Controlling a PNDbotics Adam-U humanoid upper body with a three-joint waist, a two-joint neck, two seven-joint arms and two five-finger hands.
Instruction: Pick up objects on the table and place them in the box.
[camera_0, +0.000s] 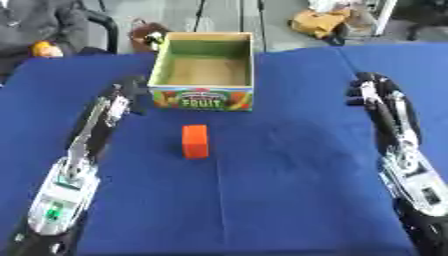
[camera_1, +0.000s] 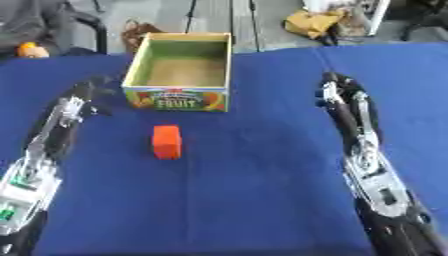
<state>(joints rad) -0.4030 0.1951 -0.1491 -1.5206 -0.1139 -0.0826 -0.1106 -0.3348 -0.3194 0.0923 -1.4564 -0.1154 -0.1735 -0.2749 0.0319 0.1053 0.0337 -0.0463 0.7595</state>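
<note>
The box at upper centre reads "FRUIT"; an orange block lies below it. The left hand is open; whether the right hand is open or closed cannot be told.

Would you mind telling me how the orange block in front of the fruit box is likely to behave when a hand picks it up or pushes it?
The orange block has flat faces and straight edges, so it will probably slide rather than roll on the blue cloth. It keeps a crisp shape, so it is likely stiff. It lies low, so tipping seems unlikely; its weight cannot be judged.
</note>
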